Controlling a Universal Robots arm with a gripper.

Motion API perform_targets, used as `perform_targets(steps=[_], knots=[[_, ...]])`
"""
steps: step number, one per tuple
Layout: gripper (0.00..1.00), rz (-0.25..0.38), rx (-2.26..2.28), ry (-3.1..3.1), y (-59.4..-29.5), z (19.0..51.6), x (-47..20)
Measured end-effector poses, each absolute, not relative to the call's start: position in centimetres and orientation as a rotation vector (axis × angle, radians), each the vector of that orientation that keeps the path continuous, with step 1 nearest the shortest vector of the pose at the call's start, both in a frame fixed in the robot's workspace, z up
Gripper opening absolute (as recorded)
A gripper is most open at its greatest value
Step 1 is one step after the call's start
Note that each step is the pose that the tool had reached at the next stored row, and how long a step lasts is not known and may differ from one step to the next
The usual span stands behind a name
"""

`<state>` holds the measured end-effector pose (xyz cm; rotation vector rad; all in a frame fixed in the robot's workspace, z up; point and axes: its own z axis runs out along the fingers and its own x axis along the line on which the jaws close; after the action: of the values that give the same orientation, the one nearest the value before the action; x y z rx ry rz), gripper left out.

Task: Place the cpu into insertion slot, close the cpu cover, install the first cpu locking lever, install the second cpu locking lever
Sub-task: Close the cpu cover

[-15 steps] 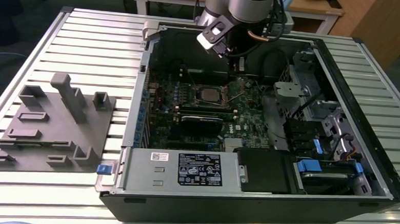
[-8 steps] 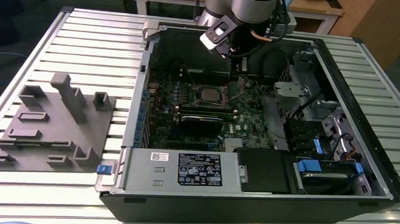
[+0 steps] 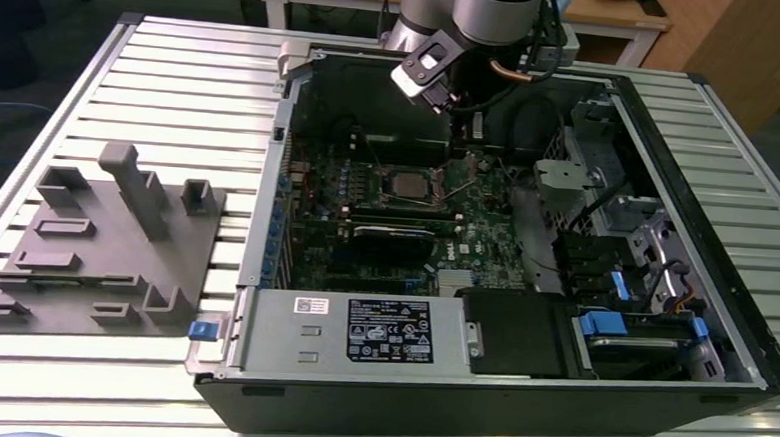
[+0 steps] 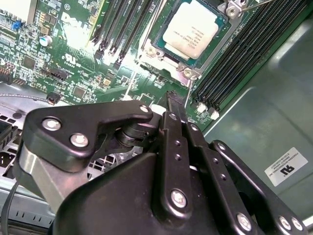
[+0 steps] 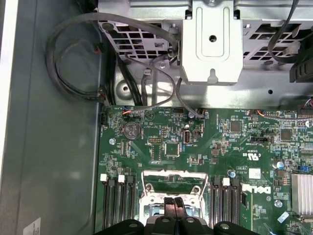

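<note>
We see the cpu seated in the insertion slot, and the claw, pressed together and empty, hangs near its rim. The cpu cover looks raised; a skewed push could slip off and scrape the motherboard.

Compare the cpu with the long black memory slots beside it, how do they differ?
The cpu is a small square; the memory slots are long and narrow. The cpu is pale silver-grey; the memory slots are black with white end clips. The cpu is single; the memory slots run in parallel rows. Both sit on the green motherboard.
</note>
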<state>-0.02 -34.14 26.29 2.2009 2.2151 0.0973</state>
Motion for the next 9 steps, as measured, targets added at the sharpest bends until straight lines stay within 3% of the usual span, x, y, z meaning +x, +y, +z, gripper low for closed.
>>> perform_targets(steps=[9], knots=[[0.11,0.097,2.201,2.215,-34.14,26.28,0.29]])
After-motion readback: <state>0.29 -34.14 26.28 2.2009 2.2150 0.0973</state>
